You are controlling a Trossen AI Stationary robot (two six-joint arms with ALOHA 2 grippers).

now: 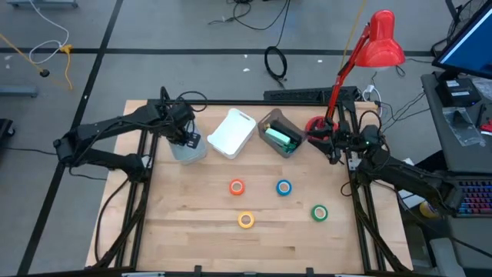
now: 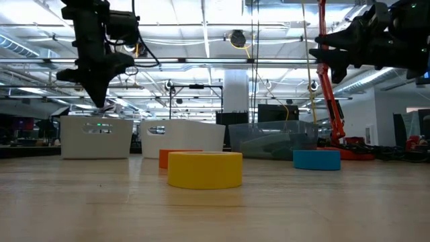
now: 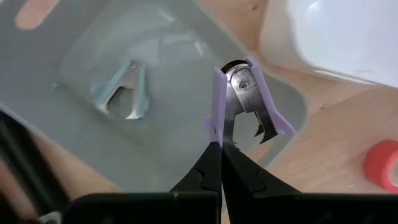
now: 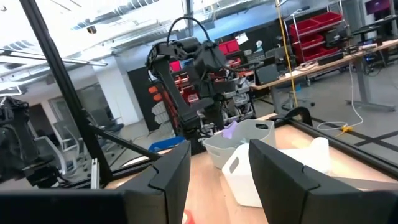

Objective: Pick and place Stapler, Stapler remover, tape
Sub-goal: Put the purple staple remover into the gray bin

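Surface: pale wooden surface (image 1: 192, 223).
Left pincer (image 3: 221, 144): clenched on purple metal-clawed staple remover (image 3: 247, 99), above grey plastic bin (image 3: 74, 56).
Advice: release centred, low.
Right pincer (image 4: 219, 163): released, idle.

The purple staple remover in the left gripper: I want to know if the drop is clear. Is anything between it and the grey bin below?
Nothing visible. The left gripper, shut on the purple staple remover, holds it over the grey bin. Another staple remover lies on the bin's floor, off to one side.
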